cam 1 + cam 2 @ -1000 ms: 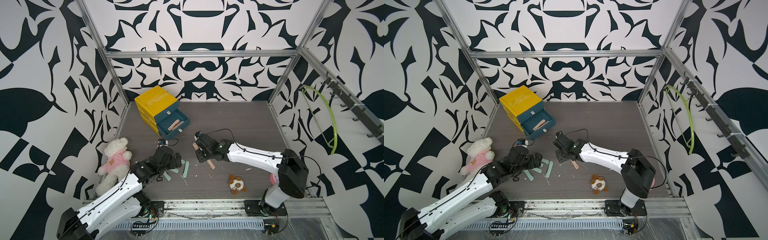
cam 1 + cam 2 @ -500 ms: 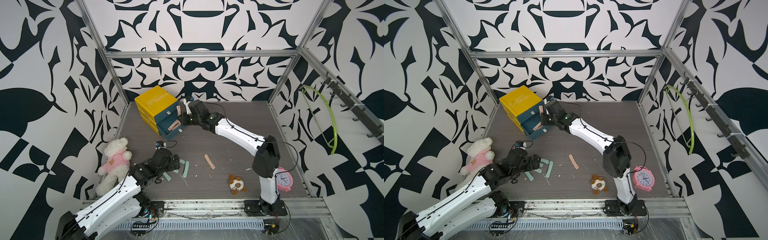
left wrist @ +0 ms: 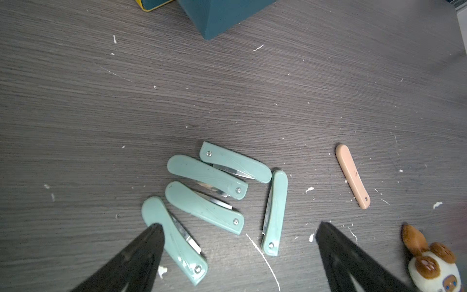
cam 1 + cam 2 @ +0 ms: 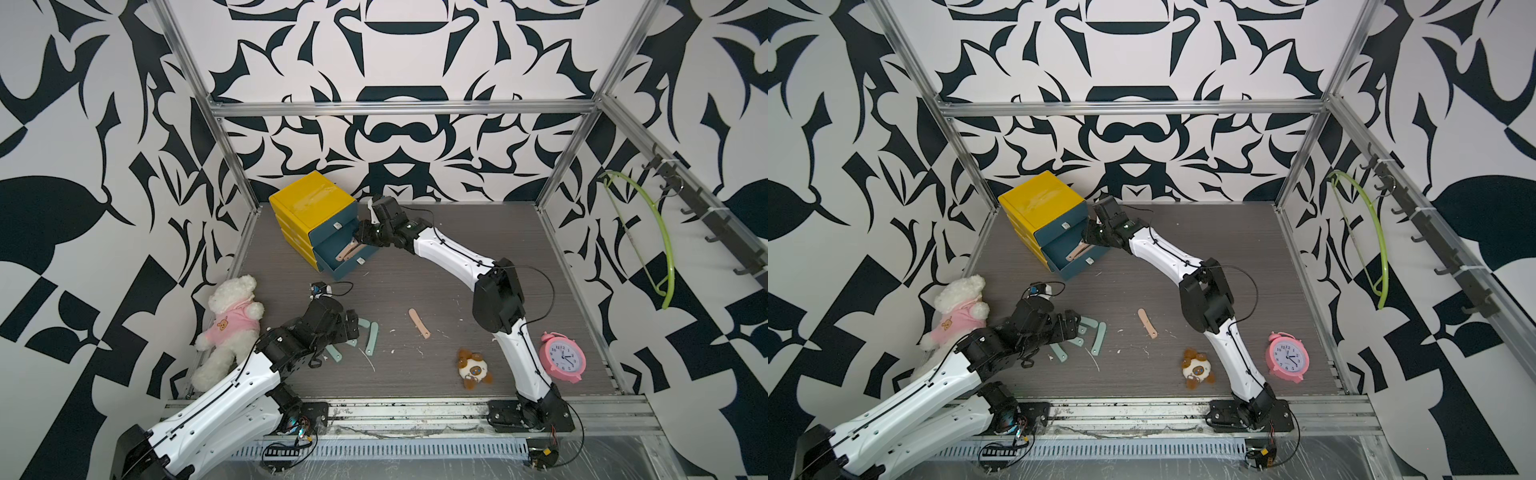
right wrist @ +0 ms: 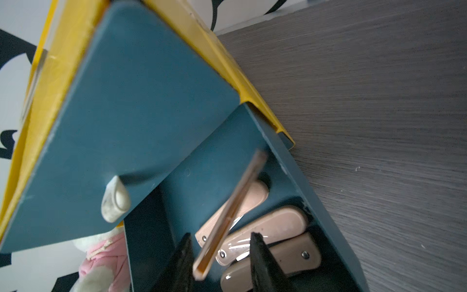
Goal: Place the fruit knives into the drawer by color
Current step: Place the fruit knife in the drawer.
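My right claw stands parted around a peach knife over the drawer; left claw gapes above mint knives, plush pup beside.

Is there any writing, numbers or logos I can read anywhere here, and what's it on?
Pink alarm clock: hour numbers ring the dial, too small to quote.
Teddy bear: a small bear picture on its pink shirt, no words.
Fruit knives, drawer unit: no lettering seen.

Both top views look steeply down over the whole worktop, while the wrist cameras sit close: left above worktop, right facing into the drawer.
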Tool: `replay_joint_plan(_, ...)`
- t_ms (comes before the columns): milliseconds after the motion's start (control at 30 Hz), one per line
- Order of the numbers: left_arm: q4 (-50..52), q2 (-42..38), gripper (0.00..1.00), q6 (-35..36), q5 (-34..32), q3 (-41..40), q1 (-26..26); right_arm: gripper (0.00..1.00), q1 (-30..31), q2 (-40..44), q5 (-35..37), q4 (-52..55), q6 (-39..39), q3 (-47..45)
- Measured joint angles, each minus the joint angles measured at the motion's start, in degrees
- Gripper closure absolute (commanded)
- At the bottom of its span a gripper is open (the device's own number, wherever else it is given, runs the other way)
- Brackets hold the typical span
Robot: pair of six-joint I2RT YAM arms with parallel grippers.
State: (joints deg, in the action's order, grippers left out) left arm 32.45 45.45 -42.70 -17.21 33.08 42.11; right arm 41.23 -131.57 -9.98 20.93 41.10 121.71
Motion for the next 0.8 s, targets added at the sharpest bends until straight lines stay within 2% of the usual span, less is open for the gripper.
replay_joint_plan(200, -0.1, 1.1, 0.01, 0.4, 0.2, 1.0, 0.0, 0.56, 0.0, 2.3, 0.0, 0.3, -0.5, -0.6)
replay_joint_plan(333, -0.2, 1.7, 0.01, 0.6, 0.7, 1.7, 0.0, 0.56, 0.0, 8.8, 0.4, -0.1, -0.9, -6.7)
replay_joint_plan(600, -4.0, 6.4, 0.01, 1.4, 6.0, 4.7, 0.0, 0.54, -1.3, 27.6, 4.9, -2.0, -1.6, -26.8)
replay_joint_plan(800, -10.6, 18.4, 0.05, 2.1, 13.1, 8.6, 1.3, 0.54, -9.2, 40.6, 8.7, -1.7, -0.7, -45.1)
